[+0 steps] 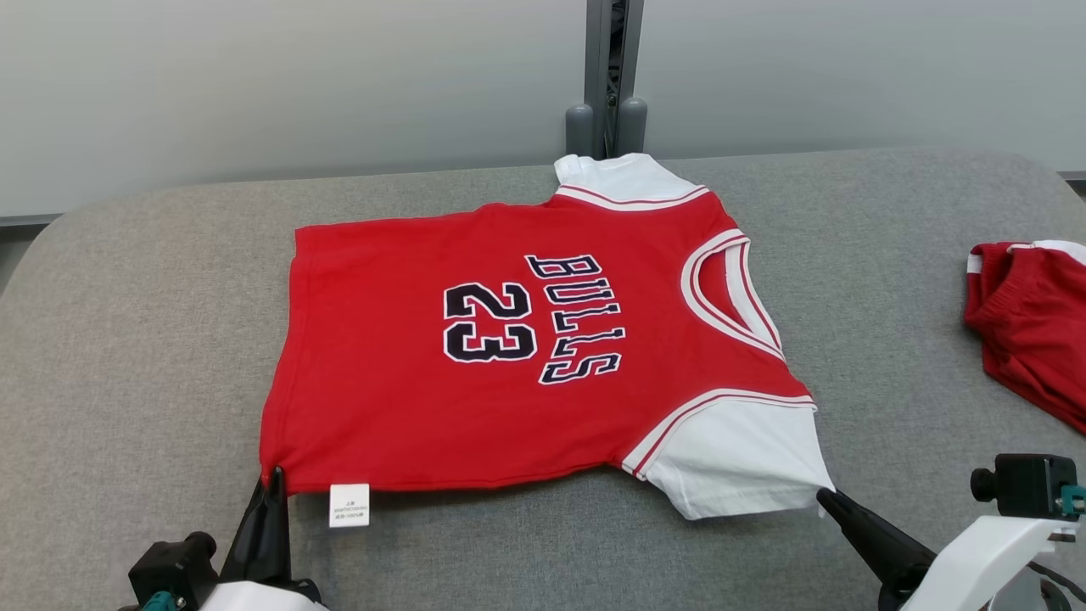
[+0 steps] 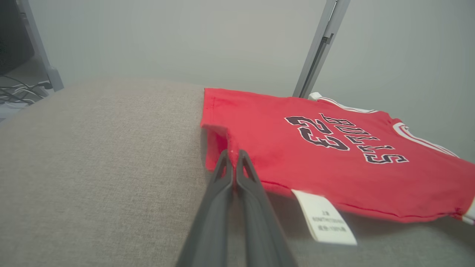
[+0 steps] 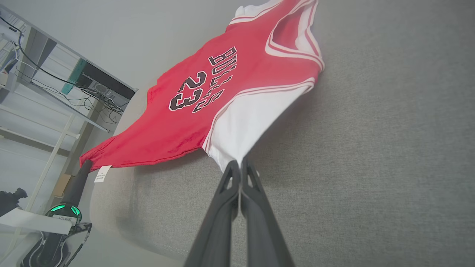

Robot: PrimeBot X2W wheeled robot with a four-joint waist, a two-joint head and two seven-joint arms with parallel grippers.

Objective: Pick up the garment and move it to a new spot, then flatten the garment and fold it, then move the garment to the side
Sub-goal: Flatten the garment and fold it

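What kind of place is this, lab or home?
Probably a robotics lab or test cell: grey padded worktable, bare partition wall with a metal post, and open racks with tangled cables.

Setting: robotics lab or test bay. The work surface is a grey fabric-padded table (image 1: 127,339) set against plain pale partition panels (image 1: 297,85) joined by a grey metal post (image 1: 612,68). White metal shelving (image 3: 55,155) alongside carries dark electronics (image 3: 107,83) and loose black cables (image 3: 105,107).

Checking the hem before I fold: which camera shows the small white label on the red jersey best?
Left wrist view: the small white rectangular label sits close and large at the red basketball jersey's hem. Head view shows it small at the near hem; right wrist view, tiny and far.
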